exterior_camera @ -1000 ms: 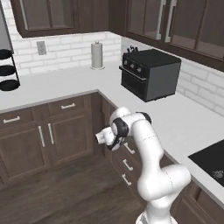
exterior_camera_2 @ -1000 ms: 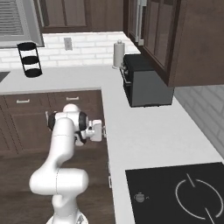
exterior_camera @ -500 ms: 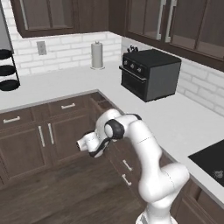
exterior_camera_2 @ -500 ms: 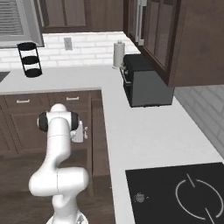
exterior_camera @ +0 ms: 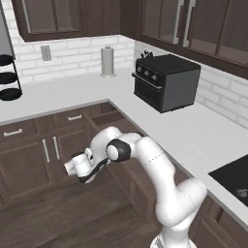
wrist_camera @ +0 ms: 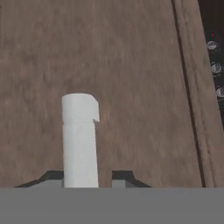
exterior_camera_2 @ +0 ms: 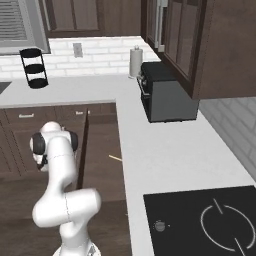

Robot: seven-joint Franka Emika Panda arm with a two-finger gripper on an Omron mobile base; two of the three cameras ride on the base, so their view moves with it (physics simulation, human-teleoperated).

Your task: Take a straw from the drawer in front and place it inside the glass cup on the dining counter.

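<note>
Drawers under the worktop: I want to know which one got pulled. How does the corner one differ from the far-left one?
The corner drawer stands pulled far out, while the far-left drawer sits shut, flush with the cabinets. The corner drawer shows its brown floor with a straw lying on it; the far-left drawer shows just its front and silver handle. Both are dark brown wood.

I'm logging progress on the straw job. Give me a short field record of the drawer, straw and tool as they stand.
drawer: open, brown floor showing
straw: lying on the drawer floor, toward the counter side, not held
handle: silver bar on the drawer front, standing between the tool's fingertips
tool: at the drawer front, facing it; whether it grips the handle cannot be told
</note>
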